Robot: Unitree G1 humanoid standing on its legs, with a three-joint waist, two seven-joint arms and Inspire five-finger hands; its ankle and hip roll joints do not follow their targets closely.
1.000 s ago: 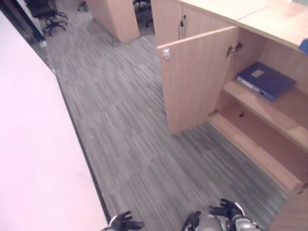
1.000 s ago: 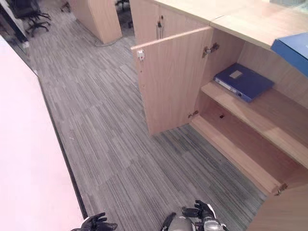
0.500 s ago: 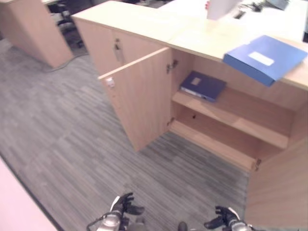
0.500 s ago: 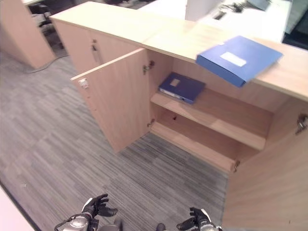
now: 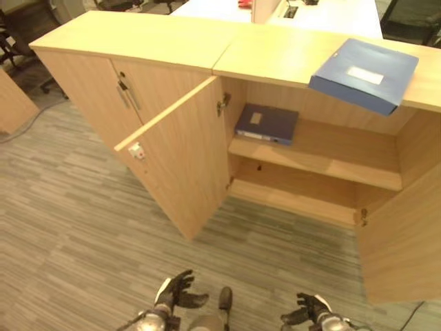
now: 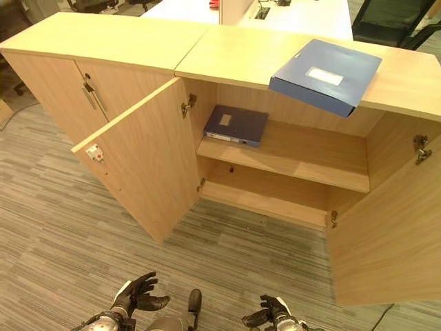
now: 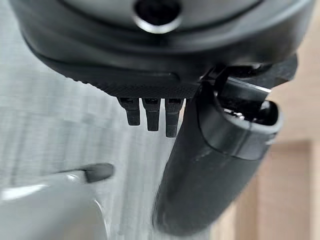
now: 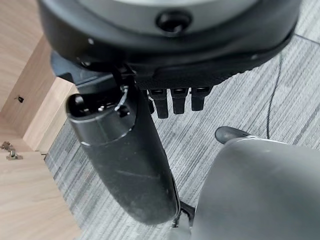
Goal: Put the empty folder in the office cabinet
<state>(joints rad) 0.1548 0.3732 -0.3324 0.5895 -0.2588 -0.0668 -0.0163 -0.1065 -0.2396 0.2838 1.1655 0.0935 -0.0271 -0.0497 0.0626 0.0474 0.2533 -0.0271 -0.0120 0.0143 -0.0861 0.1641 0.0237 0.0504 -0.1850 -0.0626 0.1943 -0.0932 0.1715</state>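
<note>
Now both hands, left hand (image 6: 134, 295) and right hand (image 6: 270, 315), hang loose and empty. They should reach up and lift the blue folder (image 6: 326, 74) off the cabinet (image 6: 227, 58) top evenly.

The right cabinet door (image 5: 403, 241) is running off the picture's edge, and the desk items (image 6: 269, 2) are getting cropped.

Cabinet (image 6: 386, 89) stands open, both doors swung wide. A dark blue folder (image 6: 236, 125) occupies the upper shelf's (image 6: 310, 155) left end; its right portion and the lower shelf (image 6: 275, 189) are unobstructed.
</note>
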